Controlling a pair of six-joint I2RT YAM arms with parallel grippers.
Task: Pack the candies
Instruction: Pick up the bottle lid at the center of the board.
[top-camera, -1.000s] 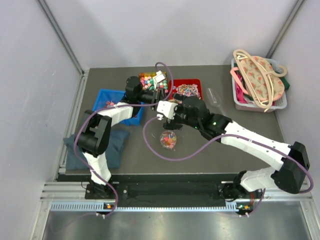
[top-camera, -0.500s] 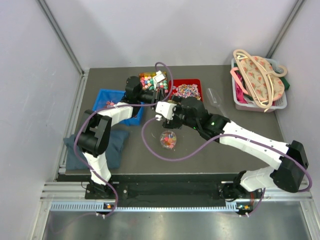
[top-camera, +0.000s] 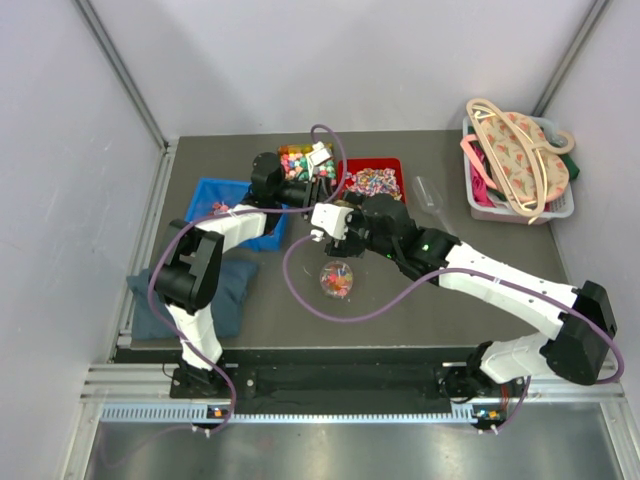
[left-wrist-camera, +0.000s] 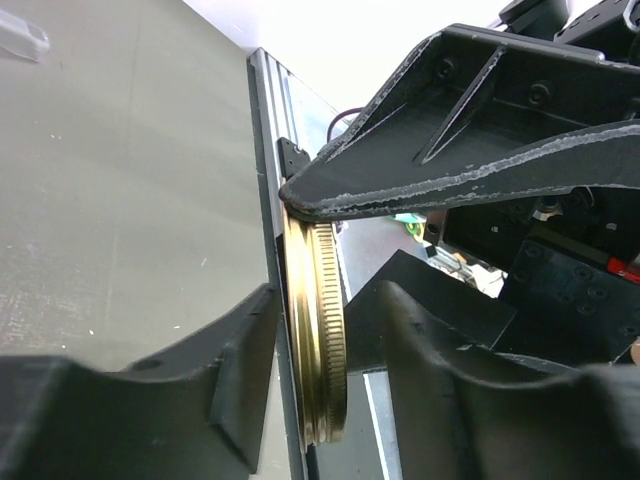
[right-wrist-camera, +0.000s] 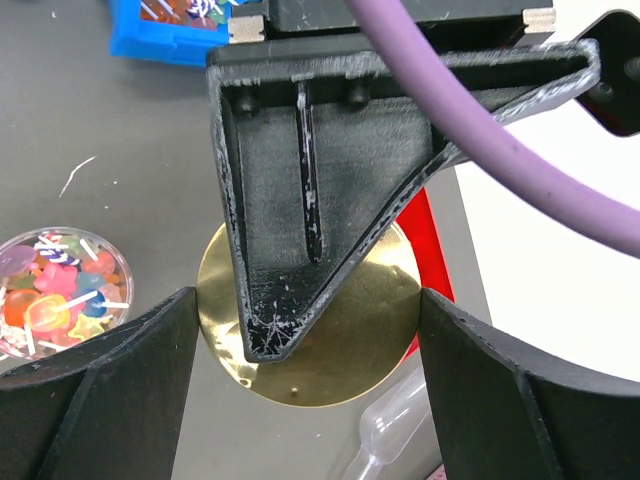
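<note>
Right jaws clamping gold lid (right-wrist-camera: 345, 355), left jaws' grip unclear, grey tabletop (top-camera: 400, 295), white walls (top-camera: 350, 60)

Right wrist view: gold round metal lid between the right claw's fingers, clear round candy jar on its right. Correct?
No. The right wrist view shows the clear round candy jar left of the gold round metal lid, not right; the lid is between the fingers of the right claw.

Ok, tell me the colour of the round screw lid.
Gold, with a shiny metal finish. The lid shows best in the right wrist view.
</note>
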